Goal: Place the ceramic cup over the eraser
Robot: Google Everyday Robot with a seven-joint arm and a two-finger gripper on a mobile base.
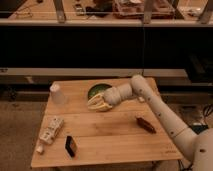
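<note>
The ceramic cup (pixel 57 93), whitish and tapered, stands near the back left corner of the wooden table (pixel 110 140). The eraser (pixel 71 146), a small black block, lies near the front left edge. My gripper (pixel 98 104) hovers at the front rim of a green bowl (pixel 99 90), near the middle back of the table. It is well to the right of the cup and far behind the eraser. The pale arm reaches in from the right.
A slim dark brown bar (pixel 146 124) lies on the right side of the table. A pale beige block (pixel 51 130) lies at the left, just behind the eraser. Dark shelving (pixel 105 45) runs behind the table.
</note>
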